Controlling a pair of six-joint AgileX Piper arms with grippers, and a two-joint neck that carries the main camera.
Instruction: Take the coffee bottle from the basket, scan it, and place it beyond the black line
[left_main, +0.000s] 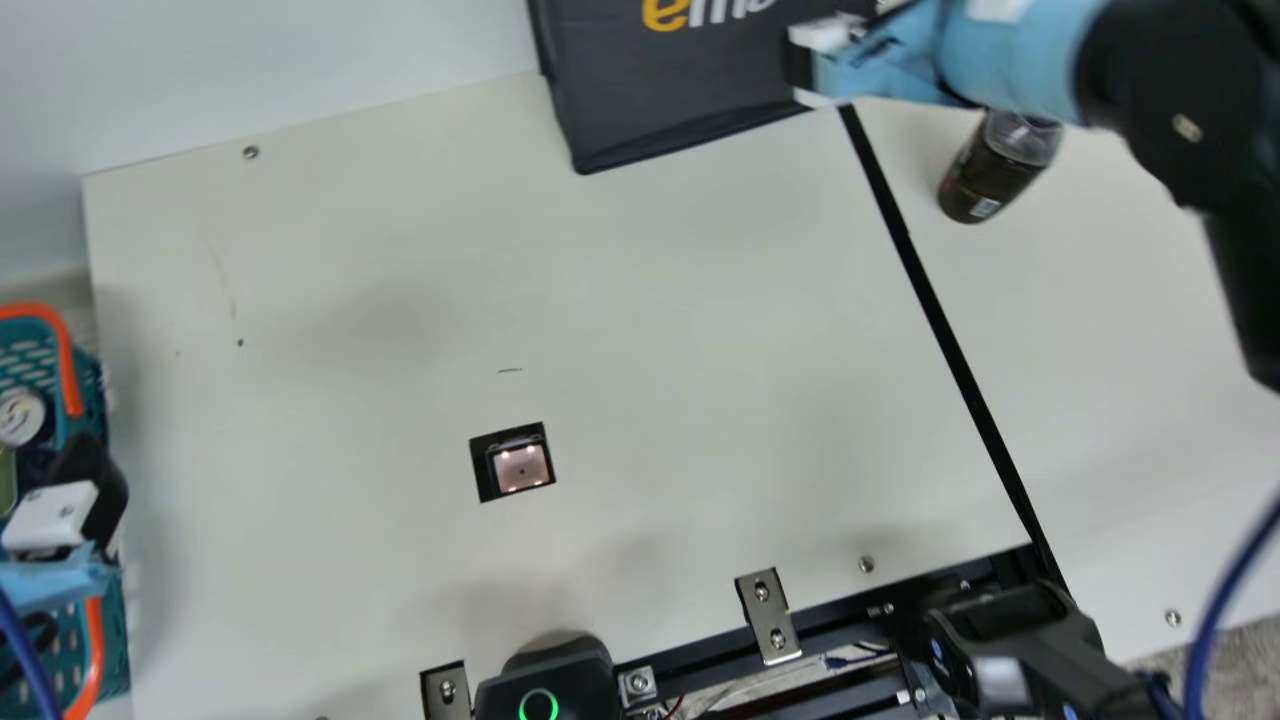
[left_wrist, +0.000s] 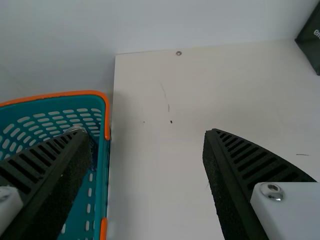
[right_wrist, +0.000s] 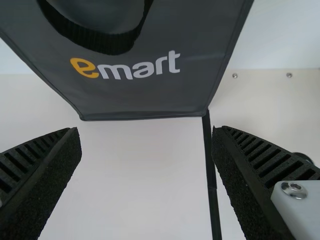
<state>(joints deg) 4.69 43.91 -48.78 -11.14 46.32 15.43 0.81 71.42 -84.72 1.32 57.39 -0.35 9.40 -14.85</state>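
Plainly, the coffee bottle (left_main: 995, 172) sits outside the parted right fingers (left_main: 799, 68)

Gray bag (right_wrist: 145, 102) on a cream table (right_wrist: 135, 165), one corner touching the black line (right_wrist: 214, 200); ribbed fingers (right_wrist: 240, 170) wide apart.

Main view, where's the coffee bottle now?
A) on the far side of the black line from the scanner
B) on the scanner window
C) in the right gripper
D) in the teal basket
A: the coffee bottle sits right of the black line, with the scanner window left of it.
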